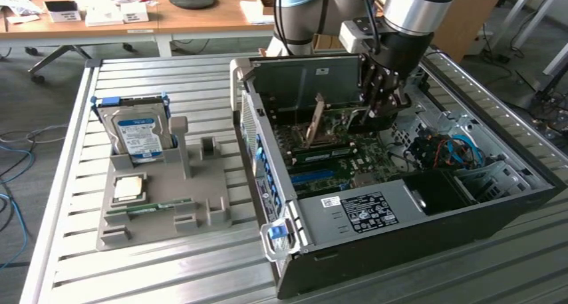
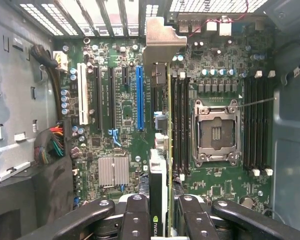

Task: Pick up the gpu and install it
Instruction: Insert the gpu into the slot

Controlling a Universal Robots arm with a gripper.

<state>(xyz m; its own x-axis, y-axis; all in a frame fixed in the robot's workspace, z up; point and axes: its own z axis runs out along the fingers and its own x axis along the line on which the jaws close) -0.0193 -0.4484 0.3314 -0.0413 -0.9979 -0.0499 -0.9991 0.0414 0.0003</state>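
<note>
Reaching steeply down into the open computer case [image 1: 408, 204], the arm [image 1: 417, 11] shows a silver forearm above a black wrist, with the jaws low inside the case over the motherboard [image 1: 355, 161]. The gpu [image 1: 316, 121] is up in the jaws, on edge, its metal end bracket toward the case's rear wall at the exterior view's left. The case lies on its side on the slatted metal counter [image 1: 159, 271]. A white label [image 1: 364, 211] on the case's black inner cover carries print too small to read. At the exterior view's left of the case, a grey holder [image 1: 191, 207] carries a hard drive [image 1: 140, 132] standing upright, with a blue-and-white label whose words cannot be made out.

From the wrist, the gpu [image 2: 168, 150] is seen edge-on as a thin green line ending in the silvery bracket. The 2 black jaws are about a third open and pressed against its 2 faces, so the card is firmly gripped. Its edge lies between the 1 blue slot [image 2: 140, 97] and the nearer bank of black memory slots [image 2: 180, 125]. Whether it touches the board cannot be told. A green-and-white emblem [image 2: 155, 225] sits on the card's dark cooler, with the letters "NVIDIA".
</note>
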